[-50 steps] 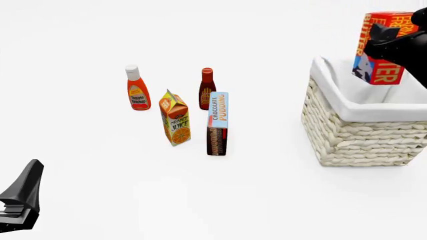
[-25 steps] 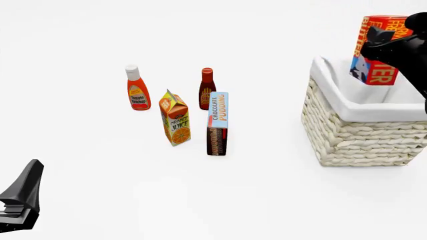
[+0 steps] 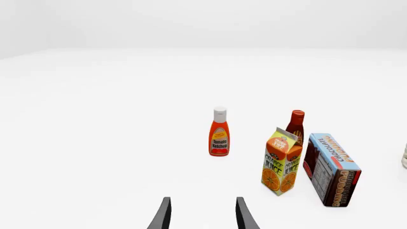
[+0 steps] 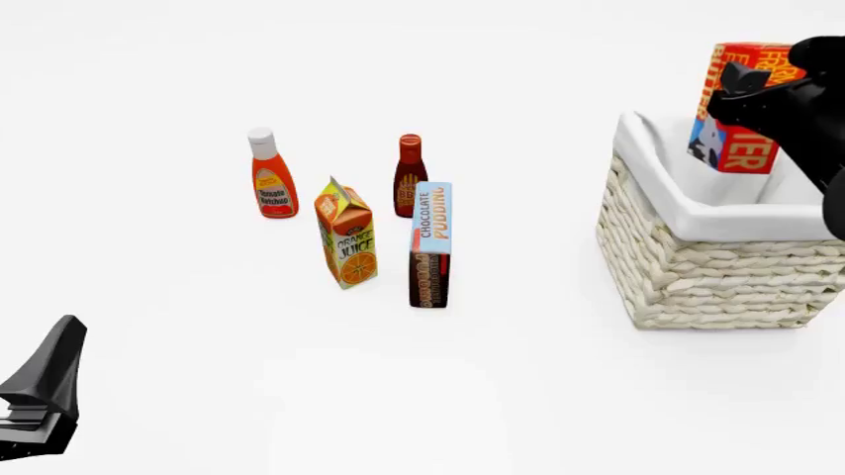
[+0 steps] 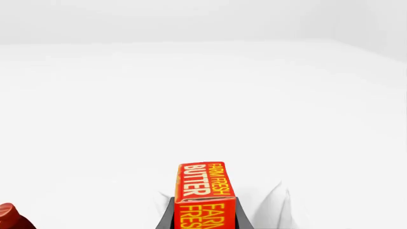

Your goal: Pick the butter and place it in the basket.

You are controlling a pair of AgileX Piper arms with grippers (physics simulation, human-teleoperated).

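Nearest you, well short of the groceries, your left gripper [image 3: 202,215] idles low over the white table [image 4: 198,376] with its two dark fingers spread apart and nothing between them. Beyond it stands one cluster of four groceries: one tall blue-and-brown chocolate pudding box [image 4: 429,244], one orange juice carton with a gabled top [image 4: 346,235] just beside the pudding box, one dark-red sauce bottle [image 4: 410,174] behind that box, and one red ketchup bottle with a white cap [image 4: 271,175] off to the far side of the juice carton. Well apart from the pudding box sits the one large square basket of pale woven wicker with a white cloth lining [image 4: 700,277]. Your right gripper [image 4: 759,84] has its fingers clamped on the one small red-and-orange box lettered "FARM FRESH BUTTER" [image 4: 734,107], holding it tilted in the air above the basket's opening, its lower end about level with the rim. By my reading, the pick and the carry are done; what remains is to lower the butter into the lining, let go, and draw clear.
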